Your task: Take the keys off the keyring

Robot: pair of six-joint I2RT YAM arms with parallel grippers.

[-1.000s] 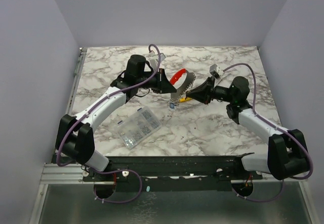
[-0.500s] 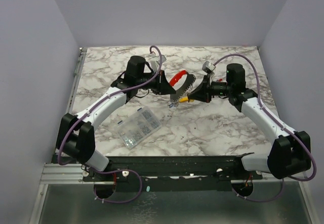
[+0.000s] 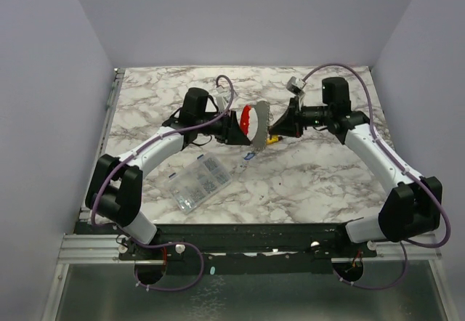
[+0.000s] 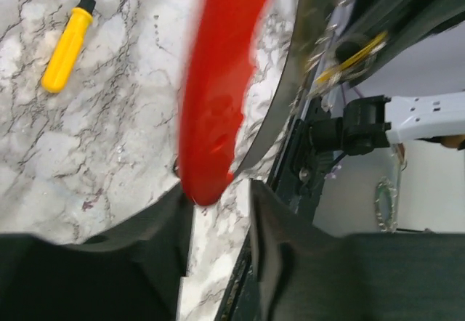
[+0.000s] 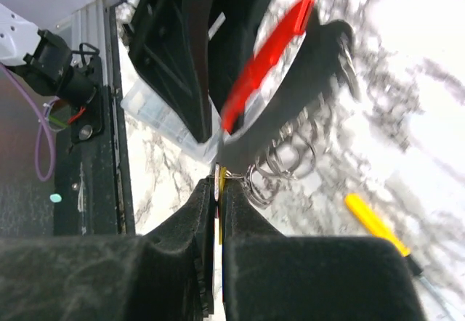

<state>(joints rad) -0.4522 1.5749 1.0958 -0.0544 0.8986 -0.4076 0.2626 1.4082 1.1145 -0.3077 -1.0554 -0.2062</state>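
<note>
Left gripper (image 4: 221, 190): jaws parted around the red end, seemingly slack, merely steadying it.
Keyring (image 4: 218, 96): hanging above mid-table, between both arms, within reach of each.
Right gripper (image 5: 216, 183): clenched on a yellow-tagged key (image 3: 271, 139), placed to pull it off.

Tabletop (image 3: 327, 183): white marble pattern with grey veins.
Clear compartment box (image 3: 200, 181): lies flat at 8 o'clock from the tabletop's centre, small parts inside.
Yellow-handled screwdriver (image 4: 65, 51): lies flat on the marble, at 11 o'clock in the left wrist view.
</note>
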